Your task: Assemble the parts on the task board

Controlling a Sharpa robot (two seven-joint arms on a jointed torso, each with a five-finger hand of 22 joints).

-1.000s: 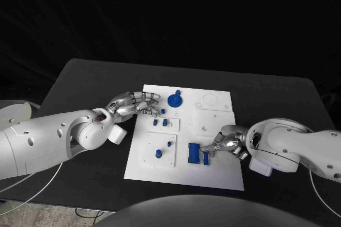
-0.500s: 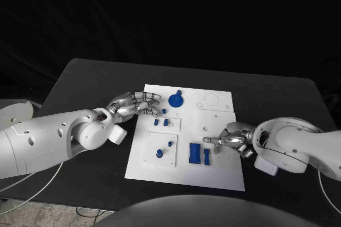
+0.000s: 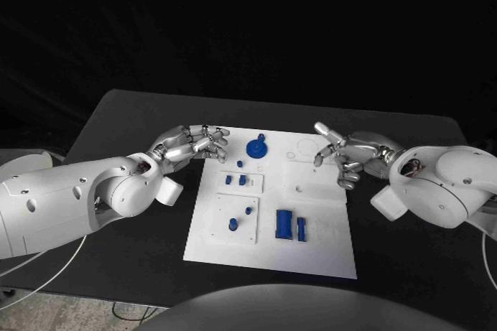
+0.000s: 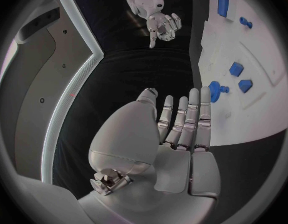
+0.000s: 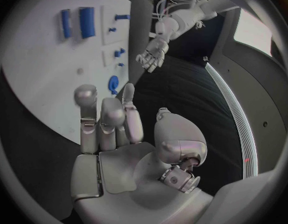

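Blue plastic parts like the wide block (image 3: 283,223) and thin bar (image 3: 302,228) lying loose near the task board's (image 3: 321,255) front edge look light, stiff and slick, so I'd pinch their long sides, and left hand (image 3: 192,148) hovers part open and right hand (image 3: 345,153) mostly curled, both holding nothing.

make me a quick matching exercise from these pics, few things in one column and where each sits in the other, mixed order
Things:
1. left hand
2. right hand
3. round blue part
4. two upright blue blocks

Places:
A. near end of the task board
B. far end of the board, a little left of its middle
C. above the board's far right corner
D. at the board's far left corner

Pairs: 1-D, 2-C, 3-B, 4-A
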